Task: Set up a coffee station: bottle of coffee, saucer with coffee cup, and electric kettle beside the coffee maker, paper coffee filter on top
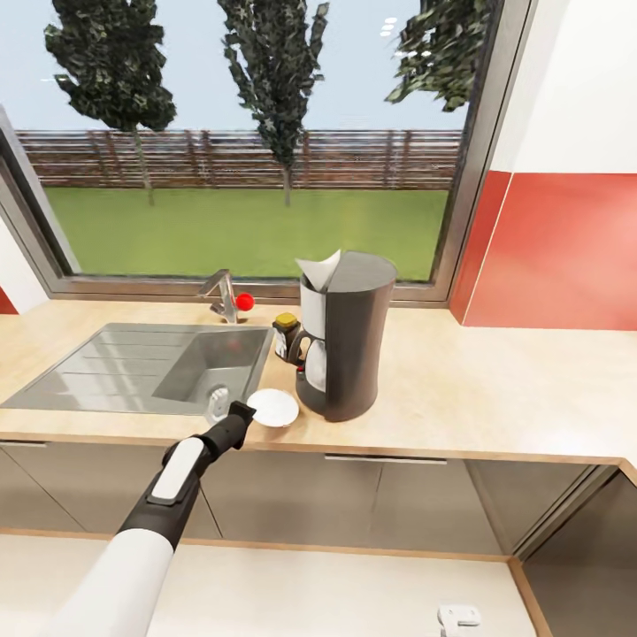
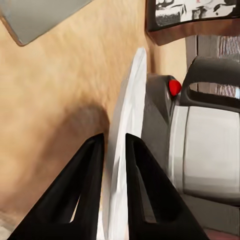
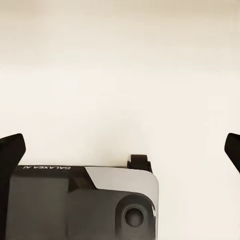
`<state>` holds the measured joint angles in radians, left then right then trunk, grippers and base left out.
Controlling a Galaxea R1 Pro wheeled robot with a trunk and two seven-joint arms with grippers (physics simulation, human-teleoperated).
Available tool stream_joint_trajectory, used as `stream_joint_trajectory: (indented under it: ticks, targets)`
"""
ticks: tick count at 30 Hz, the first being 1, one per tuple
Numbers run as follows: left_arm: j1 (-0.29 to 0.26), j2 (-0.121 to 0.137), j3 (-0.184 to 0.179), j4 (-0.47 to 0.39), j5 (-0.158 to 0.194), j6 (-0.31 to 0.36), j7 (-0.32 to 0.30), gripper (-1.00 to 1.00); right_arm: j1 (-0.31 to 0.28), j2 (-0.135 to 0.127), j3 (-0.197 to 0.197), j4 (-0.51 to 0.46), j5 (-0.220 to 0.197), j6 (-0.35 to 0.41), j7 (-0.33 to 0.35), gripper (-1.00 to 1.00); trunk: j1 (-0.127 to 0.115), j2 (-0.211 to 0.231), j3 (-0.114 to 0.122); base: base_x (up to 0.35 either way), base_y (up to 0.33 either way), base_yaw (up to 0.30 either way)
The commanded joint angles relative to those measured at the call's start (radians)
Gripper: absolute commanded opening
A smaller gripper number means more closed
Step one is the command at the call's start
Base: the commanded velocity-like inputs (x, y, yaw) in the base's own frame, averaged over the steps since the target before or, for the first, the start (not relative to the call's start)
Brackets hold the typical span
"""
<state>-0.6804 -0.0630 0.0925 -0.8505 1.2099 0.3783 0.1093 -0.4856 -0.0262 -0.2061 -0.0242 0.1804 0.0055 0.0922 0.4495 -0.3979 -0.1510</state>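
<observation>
A: Wood-grain counter [image 1: 495,380] first. You have the coffee maker [image 1: 347,336] standing on it beside the sink [image 1: 133,363], a paper filter [image 1: 320,268] sitting on top, and the coffee bottle [image 1: 285,332] just behind, touching or nearly so.

B: And the saucer [image 1: 272,407]?

A: At the counter's front edge, just beside the maker. Your left claw [image 2: 112,165] is closed thin on its rim; the wrist view shows it held on edge between the fingers [image 2: 85,180].

B: Remaining?

A: Likely release the saucer flat; cup and kettle are yet to be brought.

B: Right claw [image 3: 122,145]?

A: Spread wide, tips at the frame's sides, holding nothing, over pale floor.
</observation>
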Motion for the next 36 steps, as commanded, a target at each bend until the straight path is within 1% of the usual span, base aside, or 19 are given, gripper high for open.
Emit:
stream_joint_trajectory:
  ticks: [1,12,18,23,28,33,36]
  targets:
    - [-0.001,-0.002,0.004,0.003,0.010,0.007,0.009,-1.00,-0.001,0.000,-0.009,0.000,0.010,0.001,0.004,1.00,0.001,-0.002,-0.002,0.000,0.000,0.000]
    - [0.003,-0.011,0.006,0.014,0.008,0.006,0.007,-1.00,0.002,0.000,-0.009,0.000,0.010,0.000,0.004,1.00,0.001,-0.002,-0.002,0.000,0.000,0.000]
    - [0.003,-0.012,0.007,0.026,0.007,-0.006,0.007,-1.00,0.007,0.000,-0.009,0.000,0.010,0.000,0.004,1.00,0.001,-0.002,-0.002,0.004,0.000,0.000]
    - [0.004,-0.011,0.007,0.051,0.006,-0.007,0.007,-1.00,0.007,0.000,-0.009,0.000,0.010,0.000,0.004,1.00,0.001,-0.002,-0.002,0.091,0.000,0.000]
    - [0.004,-0.011,0.007,0.054,0.007,-0.007,0.007,-1.00,0.007,0.000,-0.009,0.000,0.010,0.000,0.004,1.00,0.001,-0.002,-0.002,0.007,0.000,0.000]
    - [0.004,-0.011,0.007,0.055,0.007,-0.006,0.007,-1.00,0.007,0.000,-0.009,0.000,0.010,0.000,0.004,1.00,0.001,-0.002,-0.002,0.195,0.000,0.000]
    - [0.004,-0.011,0.007,0.055,0.007,-0.008,0.007,-1.00,0.007,0.000,-0.009,0.000,0.010,0.000,0.004,1.00,0.001,-0.002,-0.002,0.060,0.000,0.000]
